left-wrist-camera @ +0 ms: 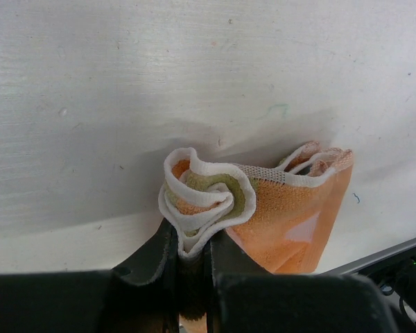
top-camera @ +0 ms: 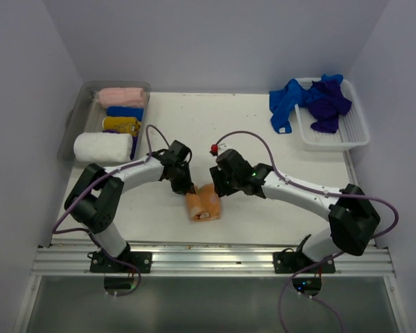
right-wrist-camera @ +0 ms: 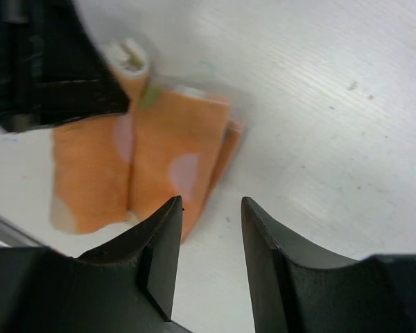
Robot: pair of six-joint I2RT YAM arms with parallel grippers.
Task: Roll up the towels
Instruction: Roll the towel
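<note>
A peach-orange towel [top-camera: 204, 204] lies partly rolled near the table's front edge, its white-edged spiral end [left-wrist-camera: 206, 195] facing the left wrist camera. My left gripper [left-wrist-camera: 193, 248] is shut on that rolled end and pinches the cloth between its fingers. Just right of the towel [right-wrist-camera: 159, 159], my right gripper [right-wrist-camera: 211, 202] hovers open over bare table and holds nothing. A blue towel [top-camera: 286, 101] and a dark purple towel [top-camera: 327, 103] lie heaped at the back right.
A white lattice basket [top-camera: 347, 132] at the back right holds the purple towel, with the blue one hanging over its left rim. A clear bin [top-camera: 78, 118] at the back left holds several rolled towels. The table's metal front rail [top-camera: 215, 258] runs close below the orange towel.
</note>
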